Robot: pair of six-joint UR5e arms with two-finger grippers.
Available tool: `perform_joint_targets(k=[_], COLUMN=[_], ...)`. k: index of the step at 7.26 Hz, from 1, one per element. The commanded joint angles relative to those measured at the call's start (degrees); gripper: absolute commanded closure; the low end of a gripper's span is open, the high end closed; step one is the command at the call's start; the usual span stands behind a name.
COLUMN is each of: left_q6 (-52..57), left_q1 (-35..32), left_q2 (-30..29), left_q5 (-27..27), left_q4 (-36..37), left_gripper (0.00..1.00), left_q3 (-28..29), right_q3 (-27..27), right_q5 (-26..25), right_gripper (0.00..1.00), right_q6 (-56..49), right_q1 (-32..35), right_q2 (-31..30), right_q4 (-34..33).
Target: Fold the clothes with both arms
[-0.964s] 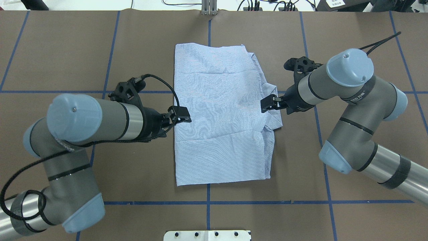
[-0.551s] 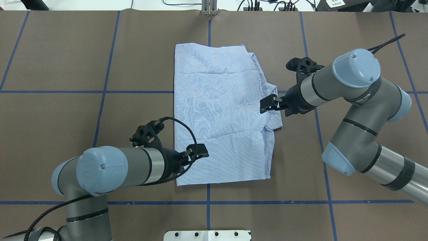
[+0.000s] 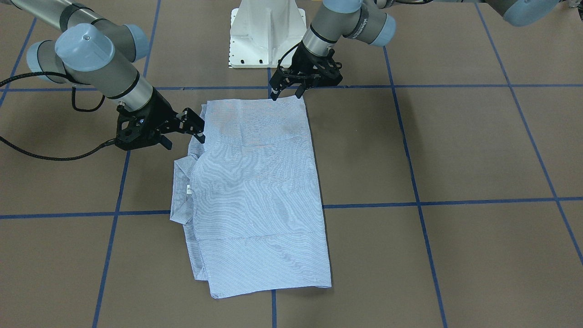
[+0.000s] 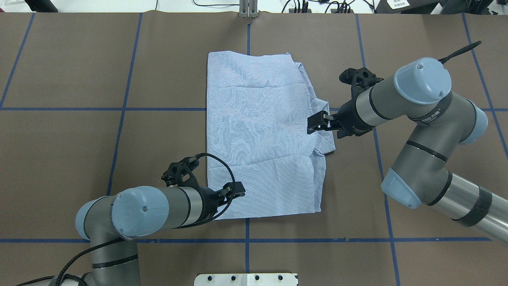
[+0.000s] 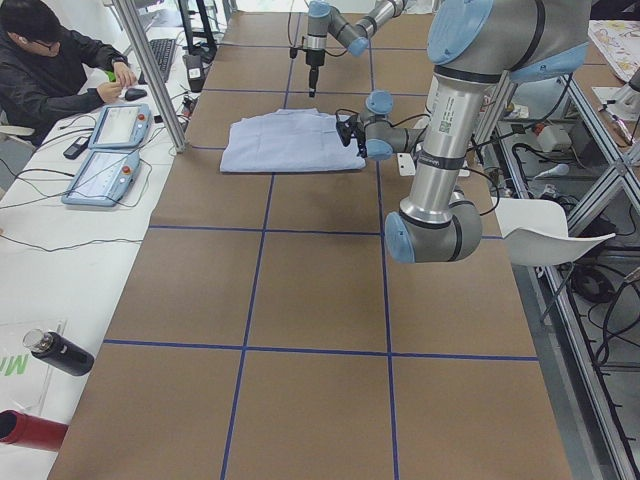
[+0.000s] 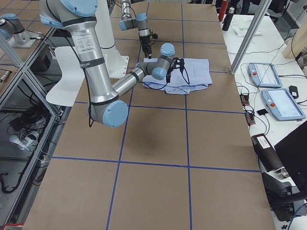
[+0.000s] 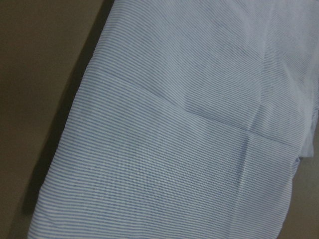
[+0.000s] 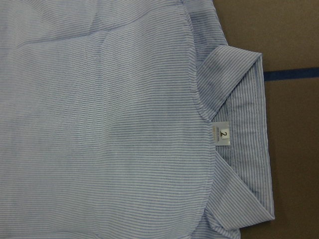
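The pinstriped shirt (image 4: 262,139) lies folded flat in a long rectangle on the brown table, also in the front-facing view (image 3: 255,191). Its collar (image 4: 323,115) sticks out on the right side, and the white neck label (image 8: 222,135) shows there. My left gripper (image 4: 238,189) hovers open over the shirt's near left corner; in the front-facing view (image 3: 286,93) its fingers stand spread above the hem. My right gripper (image 4: 315,123) is open just above the shirt beside the collar, also in the front-facing view (image 3: 199,129). Neither holds cloth. The wrist views show fabric and some of the table.
The white pedestal base (image 3: 266,32) stands at the table's near edge behind the shirt. A metal post (image 4: 248,10) stands at the far edge. Blue tape lines grid the table. An operator (image 5: 50,60) and teach pendants (image 5: 105,150) are at a side table.
My left arm has swung back toward the robot, its gripper moving from the middle of the shirt's left edge to the near left corner. The right gripper has barely moved.
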Motion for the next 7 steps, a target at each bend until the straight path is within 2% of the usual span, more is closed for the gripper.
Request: perform_joint_targets(k=[1,2,7], left_q6=[-0.01,0.08,-0.01], left_q1=[-0.03,0.06,1.02], left_q2=[0.43,0.26,0.17], left_q5=[0.01,-0.07,-0.07], left_q4=[1.1,3.8,6.28], left_gripper=[0.06,0.06,0.06], left_q3=[0.67,0.33,0.5], right_q3=[-0.19,-0.19,-0.28], right_q5=[0.0,0.0,0.09], right_gripper=[0.0,0.0,0.0], right_q6=[0.02,0.02,0.02], right_q1=[-0.02,-0.02,0.06], right_q2=[0.02,0.02,0.02], right_q4=[-0.08,-0.08,-0.17])
